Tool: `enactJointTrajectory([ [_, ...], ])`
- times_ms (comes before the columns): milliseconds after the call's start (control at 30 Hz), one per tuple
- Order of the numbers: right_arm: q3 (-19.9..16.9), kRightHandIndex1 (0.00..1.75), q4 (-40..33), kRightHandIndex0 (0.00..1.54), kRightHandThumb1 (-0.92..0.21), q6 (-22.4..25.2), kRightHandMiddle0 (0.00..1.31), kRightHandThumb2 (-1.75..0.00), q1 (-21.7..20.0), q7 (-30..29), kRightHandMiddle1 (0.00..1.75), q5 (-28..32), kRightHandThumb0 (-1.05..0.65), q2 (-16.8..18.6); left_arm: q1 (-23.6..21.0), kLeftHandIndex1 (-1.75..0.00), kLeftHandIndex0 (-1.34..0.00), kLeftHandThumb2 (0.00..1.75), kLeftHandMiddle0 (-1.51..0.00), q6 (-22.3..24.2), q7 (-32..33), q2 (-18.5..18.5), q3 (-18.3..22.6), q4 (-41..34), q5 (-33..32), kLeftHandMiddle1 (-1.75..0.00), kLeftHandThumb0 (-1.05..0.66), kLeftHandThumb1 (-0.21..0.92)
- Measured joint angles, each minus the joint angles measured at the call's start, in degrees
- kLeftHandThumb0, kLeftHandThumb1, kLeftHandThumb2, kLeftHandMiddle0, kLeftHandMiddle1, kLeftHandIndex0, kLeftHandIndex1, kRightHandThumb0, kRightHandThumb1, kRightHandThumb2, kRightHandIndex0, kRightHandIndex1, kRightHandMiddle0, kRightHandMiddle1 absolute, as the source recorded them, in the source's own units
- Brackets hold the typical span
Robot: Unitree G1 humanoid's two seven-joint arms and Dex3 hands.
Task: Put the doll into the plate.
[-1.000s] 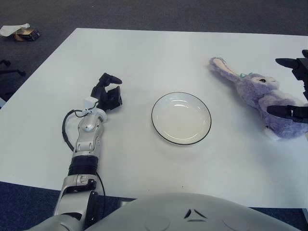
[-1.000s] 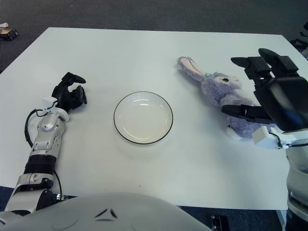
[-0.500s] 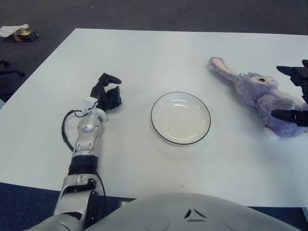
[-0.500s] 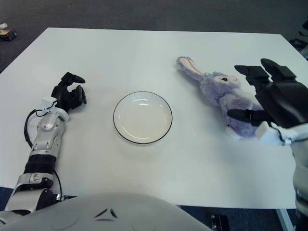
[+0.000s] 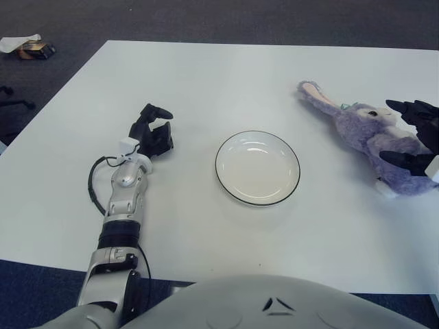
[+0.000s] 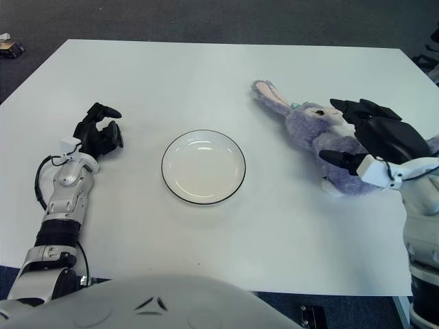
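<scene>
Doll [image 6: 322, 133]: a plush rabbit with lilac-purple fur, lying on its side on the white table at about 3 o'clock from the plate, well apart from it. One long ear, pink on its inner face, stretches flat toward 10 o'clock; a small teal detail sits at the ear's base, and one dark eye faces up. The rounded body extends toward 4 o'clock, ending in a pale foot at its lower edge. Part of the body is covered from the right.

Plate [image 6: 169, 184]: a round, shallow white dish with a thin dark rim, upright near the table's centre, holding nothing.
</scene>
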Motion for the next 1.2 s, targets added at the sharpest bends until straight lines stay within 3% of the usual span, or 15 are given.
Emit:
enactJointTrajectory([
  [267, 7.6, 0.00, 15.3, 0.00, -0.92, -1.5, 0.00, -0.81, -7.3, -0.8, 0.00, 0.3, -1.05, -2.4, -0.1, -1.75, -0.36, 0.89, -1.05, 0.8, 0.5, -0.4, 0.0, -0.4, 0.0, -1.75, -0.39, 0.66],
  [767, 12.7, 0.00, 15.8, 0.00, -0.92, 2.8, 0.00, -0.82, -9.2, -8.6, 0.00, -4.6, -1.05, -3.6, 0.0, -1.75, -0.37, 0.91, -1.05, 1.2, 0.9, -0.5, -0.1, -1.0, 0.1, -1.75, -0.39, 0.64],
  [1200, 16.7, 0.00, 19.7, 0.00, -0.92, 7.2, 0.00, -0.82, -13.5, -10.2, 0.00, -5.8, -1.05, -3.9, 0.2, -1.75, -0.37, 0.92, -1.05, 2.0, 1.7, -0.9, -0.2, -1.9, 0.4, -1.75, -0.39, 0.63],
])
